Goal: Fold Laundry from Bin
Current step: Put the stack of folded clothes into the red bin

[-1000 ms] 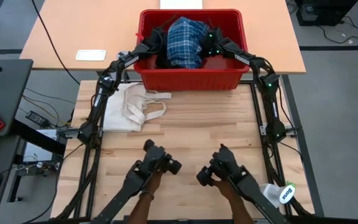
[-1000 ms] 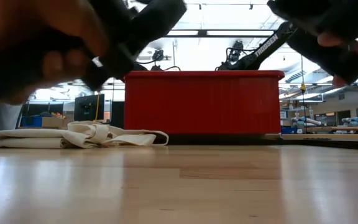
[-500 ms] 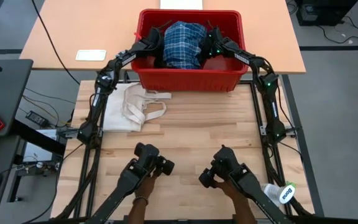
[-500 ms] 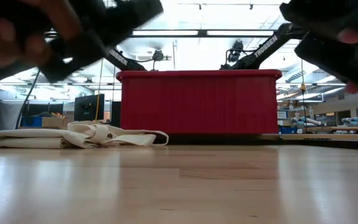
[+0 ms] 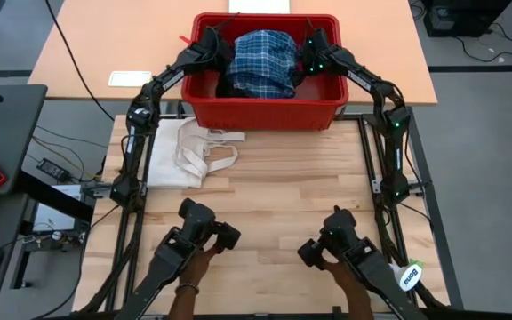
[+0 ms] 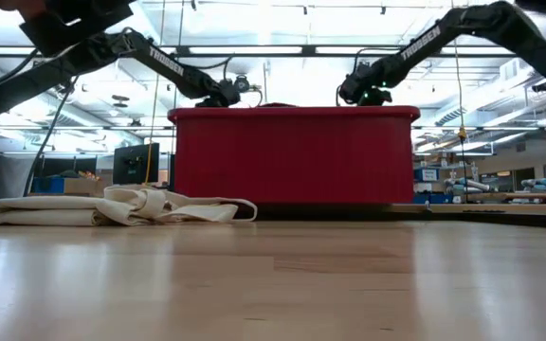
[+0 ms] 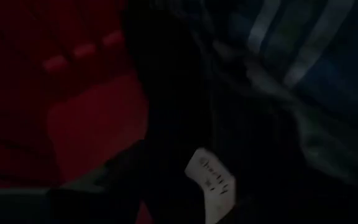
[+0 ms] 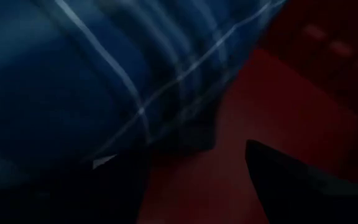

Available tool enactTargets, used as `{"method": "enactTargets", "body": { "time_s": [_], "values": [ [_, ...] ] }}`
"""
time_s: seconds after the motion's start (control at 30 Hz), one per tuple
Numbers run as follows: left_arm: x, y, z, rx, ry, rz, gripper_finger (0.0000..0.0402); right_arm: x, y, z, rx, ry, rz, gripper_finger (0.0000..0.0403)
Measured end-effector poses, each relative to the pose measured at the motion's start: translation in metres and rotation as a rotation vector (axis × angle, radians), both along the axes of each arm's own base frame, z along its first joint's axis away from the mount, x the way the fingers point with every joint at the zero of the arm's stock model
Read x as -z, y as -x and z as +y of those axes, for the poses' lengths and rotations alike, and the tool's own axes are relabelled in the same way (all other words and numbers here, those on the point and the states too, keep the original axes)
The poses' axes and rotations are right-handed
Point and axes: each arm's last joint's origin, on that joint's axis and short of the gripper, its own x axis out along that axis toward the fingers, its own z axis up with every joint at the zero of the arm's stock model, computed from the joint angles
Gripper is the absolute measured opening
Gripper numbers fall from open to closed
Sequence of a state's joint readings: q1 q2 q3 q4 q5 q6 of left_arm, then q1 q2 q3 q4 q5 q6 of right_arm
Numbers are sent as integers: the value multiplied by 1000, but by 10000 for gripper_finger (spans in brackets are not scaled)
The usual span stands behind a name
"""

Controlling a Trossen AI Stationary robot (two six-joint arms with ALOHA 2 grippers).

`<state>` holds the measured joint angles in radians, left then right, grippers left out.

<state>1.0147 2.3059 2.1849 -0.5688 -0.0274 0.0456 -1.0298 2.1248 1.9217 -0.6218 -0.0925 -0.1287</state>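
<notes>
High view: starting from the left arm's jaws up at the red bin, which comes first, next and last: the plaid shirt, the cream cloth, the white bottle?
From the left gripper:
1. Plaid shirt, beside it inside the red bin.
2. Cream cloth, on the table just below the bin.
3. White bottle, at the table's near right corner.

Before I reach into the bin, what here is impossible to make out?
- Garments beneath the blue-and-white plaid shirt: high view, shirt covers them.
- Contents of the bright red plastic bin: low view, its wall blocks them.
- Left tool and right tool fingertips: high view, too small against dark cloth.
- White tag's writing: left wrist view, dim.
</notes>
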Motion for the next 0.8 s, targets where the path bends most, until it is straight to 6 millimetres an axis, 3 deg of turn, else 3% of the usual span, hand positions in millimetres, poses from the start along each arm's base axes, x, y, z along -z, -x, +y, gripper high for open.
{"method": "enactTargets", "body": {
  "time_s": [0.27,0.57,0.8],
  "values": [
    [-8,4,-5,69,-28,91,255,-23,15,4,66,58,36,268],
    [-5,8,-10,204,-92,393,245,-20,19,7,28,24,83,268],
    [-13,11,-18,174,-148,687,245,-27,22,2,48,73,62,268]
  ]
}}
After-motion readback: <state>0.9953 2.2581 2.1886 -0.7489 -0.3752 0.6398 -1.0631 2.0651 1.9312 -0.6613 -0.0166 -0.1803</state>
